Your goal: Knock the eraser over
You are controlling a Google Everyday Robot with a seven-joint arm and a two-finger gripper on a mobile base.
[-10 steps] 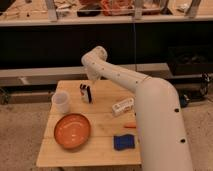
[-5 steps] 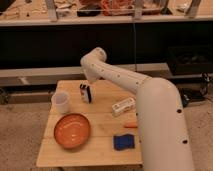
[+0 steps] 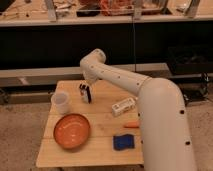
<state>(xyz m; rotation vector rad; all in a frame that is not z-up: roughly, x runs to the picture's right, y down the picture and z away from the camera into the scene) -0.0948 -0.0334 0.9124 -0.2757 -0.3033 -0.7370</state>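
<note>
The eraser is a small black and white block. It stands upright on the wooden table, right of the white cup. My white arm reaches from the lower right across the table to the far left. Its gripper hangs directly above the eraser, right at its top. The arm's wrist hides the fingers.
An orange bowl sits at the front left. A white bottle lies on its side mid-table. A small orange item and a blue sponge-like block lie toward the front right. A dark shelf unit stands behind the table.
The arm has shifted slightly left. The eraser still stands upright.
</note>
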